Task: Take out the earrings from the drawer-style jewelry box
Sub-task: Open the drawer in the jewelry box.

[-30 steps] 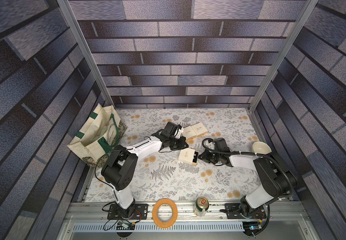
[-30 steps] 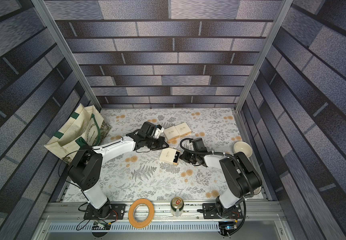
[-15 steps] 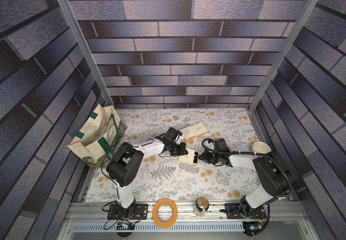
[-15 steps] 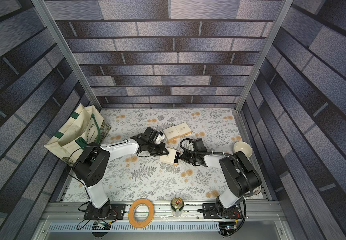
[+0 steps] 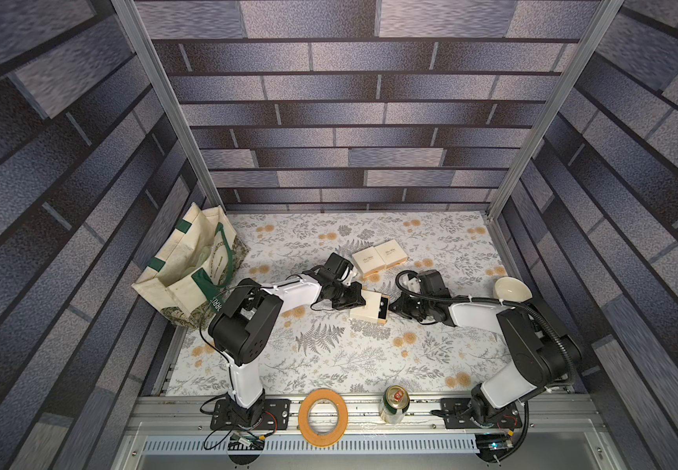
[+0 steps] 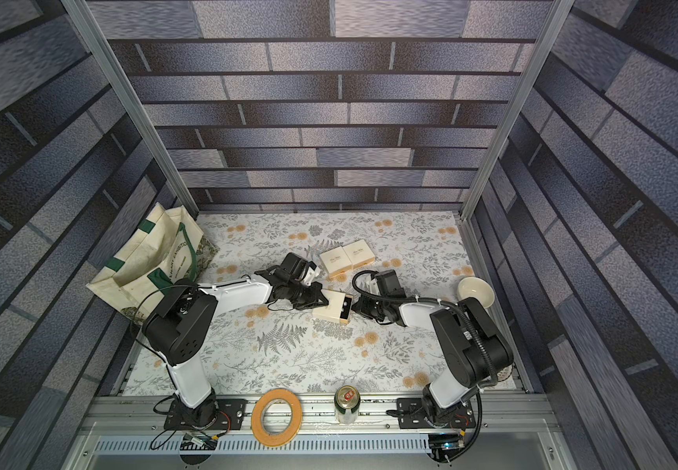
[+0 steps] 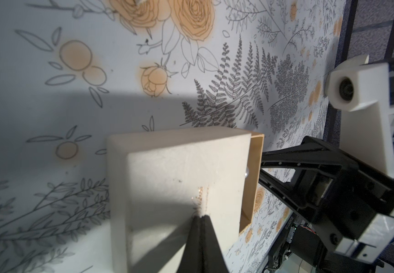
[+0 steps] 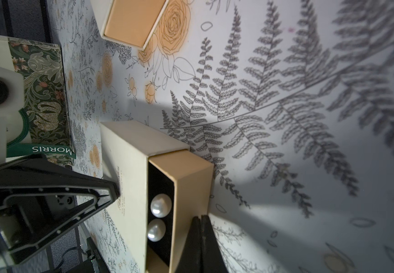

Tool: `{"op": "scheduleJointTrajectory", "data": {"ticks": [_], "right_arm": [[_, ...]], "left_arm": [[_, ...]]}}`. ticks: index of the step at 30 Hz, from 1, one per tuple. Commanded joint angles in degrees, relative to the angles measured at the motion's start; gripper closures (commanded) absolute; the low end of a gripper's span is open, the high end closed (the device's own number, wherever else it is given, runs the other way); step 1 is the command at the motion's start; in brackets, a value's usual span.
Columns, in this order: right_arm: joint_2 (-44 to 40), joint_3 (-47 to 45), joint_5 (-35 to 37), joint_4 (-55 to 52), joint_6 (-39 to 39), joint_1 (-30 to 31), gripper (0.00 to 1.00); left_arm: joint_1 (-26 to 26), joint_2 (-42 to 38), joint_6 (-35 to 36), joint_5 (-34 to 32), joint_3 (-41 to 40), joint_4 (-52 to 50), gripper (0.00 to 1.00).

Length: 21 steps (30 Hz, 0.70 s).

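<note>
Enclosure: walls [image 5: 329, 122] printed with grey brickwork on three sides. The surface [image 5: 370, 366] is covered by a pale sheet printed with ferns and orange flowers.

1. Jewelry box [image 5: 366, 306]: cream, drawer type, lying flat near the middle of the surface. Its drawer [image 8: 192, 182] stands partly out of the sleeve on the side facing the right arm. The lining is black.
2. Earrings [image 8: 159, 205]: two round pearly beads, side by side in the exposed part of the drawer. In both top views they show only as pale specks.
3. Left end effector [image 7: 199, 216]: black, clenched, fingers pressed together with nothing between them. The tips rest on the top face of the jewelry box sleeve.
4. Right end effector [image 8: 200, 218]: black, clenched likewise, empty. The tips are at the drawer's outer end wall, near the earrings and apart from them. Contact with the wall cannot be told.
5. Two closed cream boxes [image 5: 378, 258]: touching each other, near the jewelry box, toward the back wall.
6. Tote bag [image 5: 190, 268]: cream with green trim, well apart from the jewelry box on the left arm's side, against the side wall.
7. Bowl [image 5: 512, 289]: pale, well apart from the jewelry box on the right arm's side.
8. Roll of tape [image 5: 322, 417] and upright can [image 5: 395, 405]: on the metal rail [image 5: 421, 409] at the front, well apart from the jewelry box, between the two arm bases.
</note>
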Motion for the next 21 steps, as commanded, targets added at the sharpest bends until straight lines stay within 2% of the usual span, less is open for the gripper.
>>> {"op": "scheduleJointTrajectory", "data": {"ticks": [1,14,21], "right_arm": [[-1.0,0.4,3.8,-4.6,-1.3,-0.6,1.00],[-4.5,-1.2,6.3,-8.5,-3.1,-3.1,1.00],[-4.9,-1.8,4.4,-8.6,-4.2,-3.4,1.00]], "left_arm": [[1.1,3.2,-0.8,-4.6,-2.7,-2.1,1.00],[2.0,3.3,-1.0,-5.7,-4.4,-1.6,1.00],[1.9,3.9,-1.2,-5.5,-4.2,-1.5,1.00]]}}
